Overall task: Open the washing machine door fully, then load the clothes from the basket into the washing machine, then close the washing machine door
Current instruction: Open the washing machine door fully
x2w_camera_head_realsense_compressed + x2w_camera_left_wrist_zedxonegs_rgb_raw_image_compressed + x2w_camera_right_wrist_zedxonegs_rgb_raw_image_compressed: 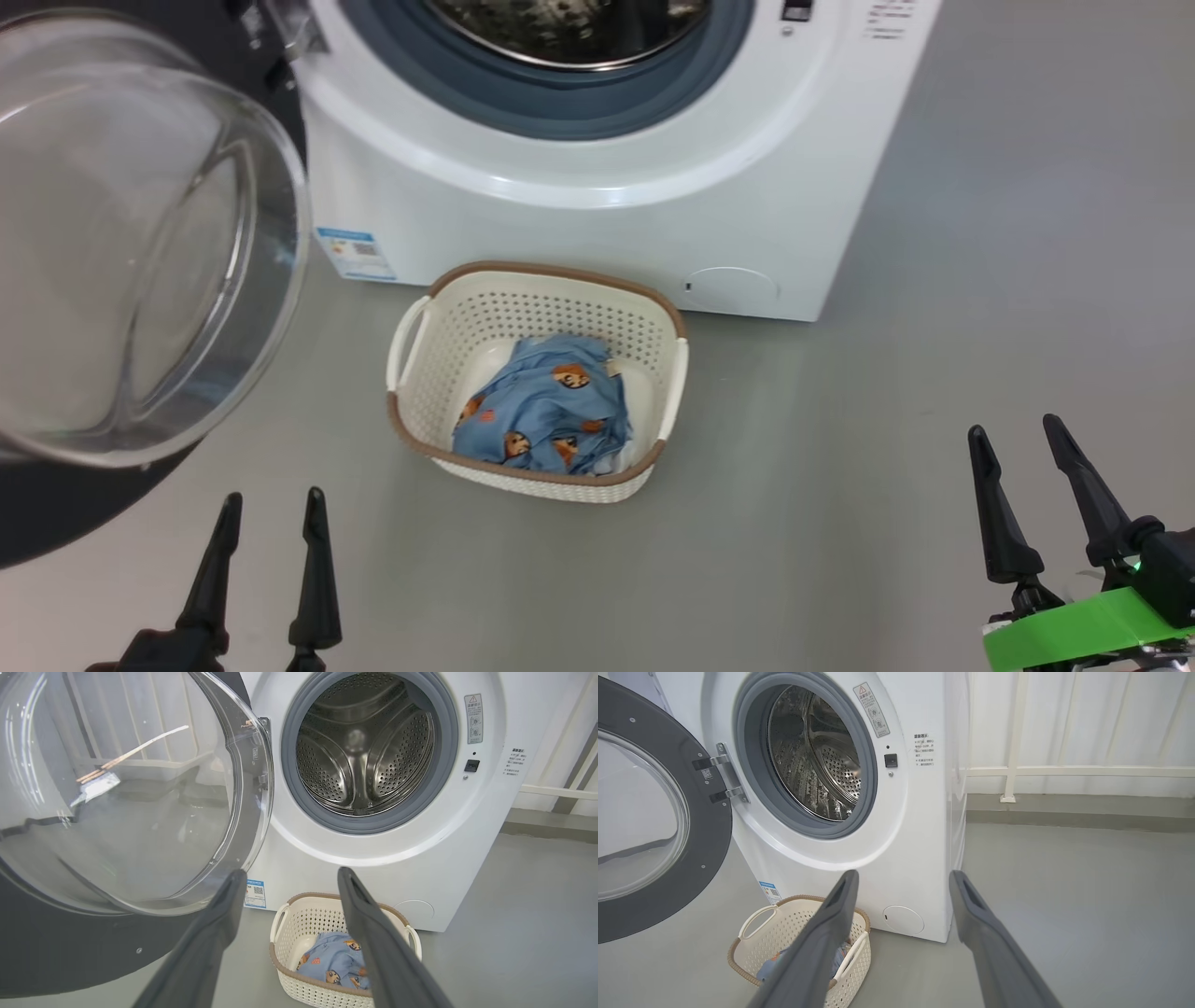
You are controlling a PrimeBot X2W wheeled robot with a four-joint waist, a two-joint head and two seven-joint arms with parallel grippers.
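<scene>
While the door [140,233] gapes, clothes [546,406] occupy the basket [523,308].

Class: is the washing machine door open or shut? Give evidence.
Open. The washing machine door hangs swung aside on its hinges, leaving the steel drum exposed.

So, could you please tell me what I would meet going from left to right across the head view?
washing machine door → basket, with the clothes in it → right gripper
</scene>
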